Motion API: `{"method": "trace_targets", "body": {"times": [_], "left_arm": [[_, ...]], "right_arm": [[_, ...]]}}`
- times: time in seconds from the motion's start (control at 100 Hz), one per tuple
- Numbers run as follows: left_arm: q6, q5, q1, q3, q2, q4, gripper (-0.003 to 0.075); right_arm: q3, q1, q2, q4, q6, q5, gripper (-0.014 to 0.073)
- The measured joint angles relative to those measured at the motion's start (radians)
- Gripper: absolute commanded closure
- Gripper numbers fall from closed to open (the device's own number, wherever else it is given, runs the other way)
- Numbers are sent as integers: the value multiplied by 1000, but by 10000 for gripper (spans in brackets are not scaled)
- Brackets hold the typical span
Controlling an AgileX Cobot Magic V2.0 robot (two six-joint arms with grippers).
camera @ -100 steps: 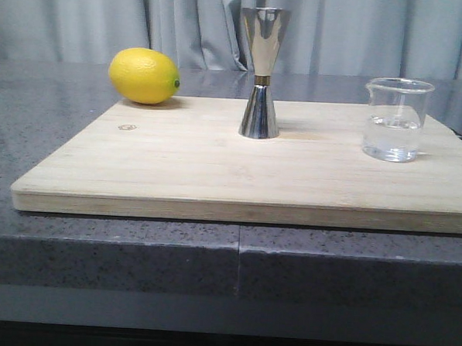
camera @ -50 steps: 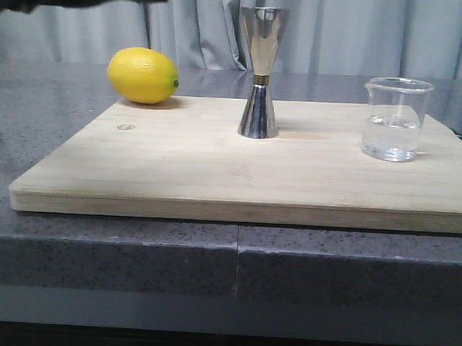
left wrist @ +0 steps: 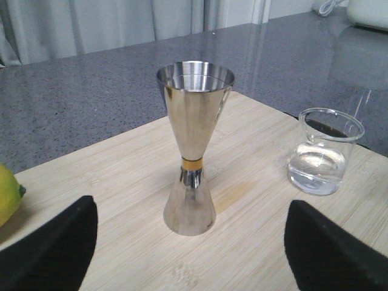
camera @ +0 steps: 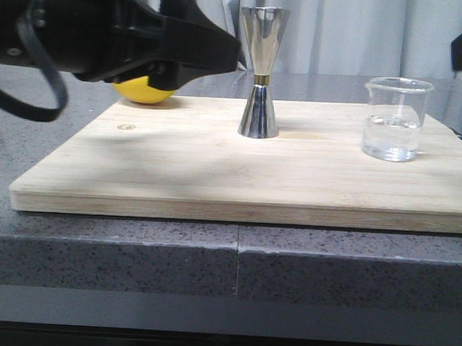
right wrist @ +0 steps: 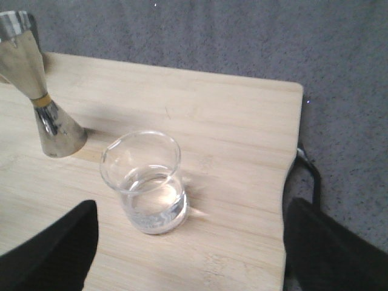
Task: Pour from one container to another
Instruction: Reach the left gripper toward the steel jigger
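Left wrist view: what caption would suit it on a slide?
Open left gripper faces the upright steel jigger; glass beaker of clear liquid stands beyond.

Between the spread fingers of the left gripper [left wrist: 193, 254] the jigger [left wrist: 193, 151] stood upright on the board [left wrist: 254, 242], with bare wood open on both sides of it. The lemon [left wrist: 7, 194] lay just outside one finger. Ahead of the right gripper [right wrist: 189, 254], also wide open, the beaker [right wrist: 147, 180] stood alone, the jigger well off to one side.
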Motion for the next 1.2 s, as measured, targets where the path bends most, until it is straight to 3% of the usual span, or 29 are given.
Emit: {"method": "trace_targets", "body": {"times": [0.47,1.2], "left_arm": [[-217,-80,39,-160,184,240,136],[-284,-137,48,-281,333,301,136]], "right_arm": [[0,11,31,-25,0,8,25],[44,17,31,-25,0,22,25]]}}
